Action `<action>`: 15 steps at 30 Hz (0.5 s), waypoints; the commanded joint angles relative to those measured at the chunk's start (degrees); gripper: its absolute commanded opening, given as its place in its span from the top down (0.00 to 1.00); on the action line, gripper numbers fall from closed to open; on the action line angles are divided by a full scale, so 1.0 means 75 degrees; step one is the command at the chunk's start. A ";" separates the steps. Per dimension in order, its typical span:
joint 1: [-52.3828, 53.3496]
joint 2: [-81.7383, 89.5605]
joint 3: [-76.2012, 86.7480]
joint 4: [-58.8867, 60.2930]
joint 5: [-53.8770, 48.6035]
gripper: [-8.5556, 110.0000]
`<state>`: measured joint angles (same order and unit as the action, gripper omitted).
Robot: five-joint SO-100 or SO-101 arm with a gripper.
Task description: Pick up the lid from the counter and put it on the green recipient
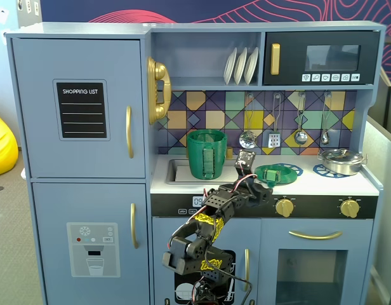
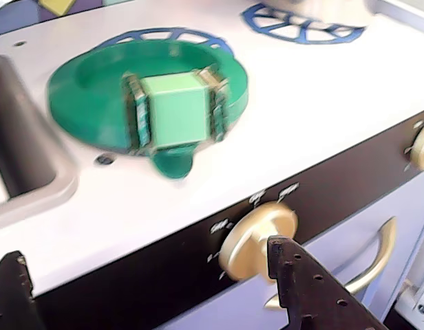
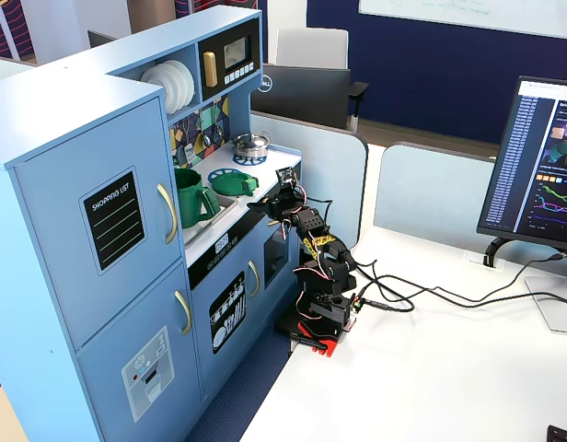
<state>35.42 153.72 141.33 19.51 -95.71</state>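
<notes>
- Fixed view from the front: the lid (image 1: 272, 173) is lying on the white table (image 1: 348, 185) of the toy kitchen, sitting over a blue burner ring (image 1: 288, 169) just right of the sink (image 1: 178, 170). The green recipient (image 1: 206, 154) is standing upright in the sink, strap handle facing the camera. The gripper (image 1: 248, 163) is hanging just left of the lid, between it and the recipient, not touching the lid as far as this angle shows. A silver pot (image 1: 340, 161) is sitting on the other burner ring, well apart to the right.
- Wrist view: the lid (image 2: 95, 96) is filling the upper middle, flat on the table, its light green tab (image 2: 175, 110) sticking up in the centre. The two dark fingers (image 2: 305, 289) are poking in at the bottom corners, spread wide and holding nothing, down below the table's front edge by a gold knob (image 2: 250, 237).
- Fixed view from the side: the arm (image 3: 313, 250) is reaching up from its base on the white desk (image 3: 431, 368) toward the kitchen, with the gripper (image 3: 270, 204) near the table edge. The lid (image 3: 232, 182) is resting just right of the recipient (image 3: 188, 197) here; the fingers are too small to judge.
</notes>
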 commanded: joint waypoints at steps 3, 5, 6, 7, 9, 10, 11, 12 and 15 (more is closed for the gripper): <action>0.0129 -0.0727 -0.1078 -0.0680 0.0574 0.62; 0.0176 -0.0937 -0.1242 -0.0832 0.0668 0.60; 0.0199 -0.1066 -0.1301 -0.0902 0.0668 0.59; 0.0234 -0.1195 -0.1383 -0.0926 0.0645 0.59; 0.0293 -0.1500 -0.1500 -0.1148 0.0609 0.59; 0.0305 -0.1676 -0.1570 -0.1324 0.0609 0.59; 0.0316 -0.1840 -0.1652 -0.1477 0.0621 0.59; 0.0316 -0.2016 -0.1758 -0.1582 0.0633 0.59; 0.0223 -0.2531 -0.2098 -0.1746 0.0656 0.60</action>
<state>37.00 138.08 131.84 9.40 -91.85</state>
